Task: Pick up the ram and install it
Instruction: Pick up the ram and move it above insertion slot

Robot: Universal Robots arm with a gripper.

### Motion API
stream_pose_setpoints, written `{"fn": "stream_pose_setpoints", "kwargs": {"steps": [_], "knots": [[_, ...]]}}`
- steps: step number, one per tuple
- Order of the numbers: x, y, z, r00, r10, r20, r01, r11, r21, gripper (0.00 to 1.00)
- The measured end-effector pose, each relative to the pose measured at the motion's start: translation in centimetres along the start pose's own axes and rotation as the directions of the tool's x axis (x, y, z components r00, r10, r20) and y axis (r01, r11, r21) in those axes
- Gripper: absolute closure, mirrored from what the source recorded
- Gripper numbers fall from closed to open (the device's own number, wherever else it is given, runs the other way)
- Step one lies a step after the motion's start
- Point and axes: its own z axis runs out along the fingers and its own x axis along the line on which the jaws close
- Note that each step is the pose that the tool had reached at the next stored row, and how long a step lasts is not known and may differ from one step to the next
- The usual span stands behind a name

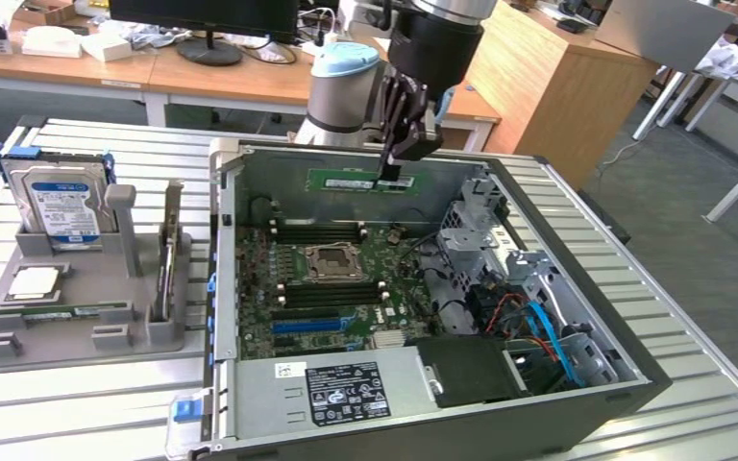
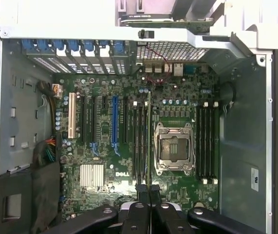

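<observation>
The ram [image 1: 358,181] is a long thin green stick that hangs level above the open computer case, near its back wall. My gripper [image 1: 395,173] is shut on the stick between its ends. In the wrist view the ram [image 2: 149,141] is edge-on, a thin line running out from the closed black fingertips [image 2: 143,191]. It lies over the motherboard [image 2: 104,195], between a bank of black memory slots [image 2: 139,141] and the CPU socket [image 2: 174,148]. A second bank of slots [image 2: 207,141] lies on the socket's other side. The stick is well above the board and touches nothing.
A grey holder [image 1: 126,331] at the exterior view's left carries a hard drive [image 1: 61,206], a square silver chip [image 1: 34,280] and another green stick [image 1: 68,312]. The case walls [image 1: 343,154], a drive cage [image 1: 484,230] and cables [image 1: 542,327] border the motherboard [image 1: 260,288].
</observation>
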Motion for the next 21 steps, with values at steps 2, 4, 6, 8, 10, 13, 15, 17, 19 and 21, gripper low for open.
{"fn": "stream_pose_setpoints", "kwargs": {"steps": [2, 4, 6, 8, 10, 13, 15, 17, 19, 21], "knots": [[0.0, -0.01, 0.25, 1.0, 0.0, 0.0003, 0.0, 1.0, 0.0, 0.89], [0.0, -0.02, 0.51, 1.0, 0.0, 0.0005, 0.0, 1.0, -0.0001, 0.89], [0.0, -0.03, 0.76, 1.0, 0.0, 0.0006, 0.0, 1.0, 0.0, 0.89], [0.0, -0.04, 1.02, 1.0, 0.0, 0.0006, 0.0, 1.0, -0.0001, 0.89], [0.0, -0.05, 1.28, 1.0, 0.0, 0.0006, 0.0, 1.0, 0.0, 0.89], [0.0, -0.07, 1.66, 1.0, 0.0, 0.0005, 0.0, 1.0, 0.0001, 0.89], [0.1, -0.08, 1.93, 1.0, 0.0, 0.0005, 0.0, 1.0, 0.0001, 0.89], [0.1, -0.09, 2.2, 1.0, 0.0, 0.0006, 0.0, 1.0, 0.0003, 0.89], [0.1, -0.1, 2.45, 1.0, 0.0, 0.0007, 0.0, 1.0, 0.0005, 0.89], [0.1, -0.1, 2.68, 1.0, 0.0, 0.0006, 0.0, 1.0, 0.0005, 0.89]]}}
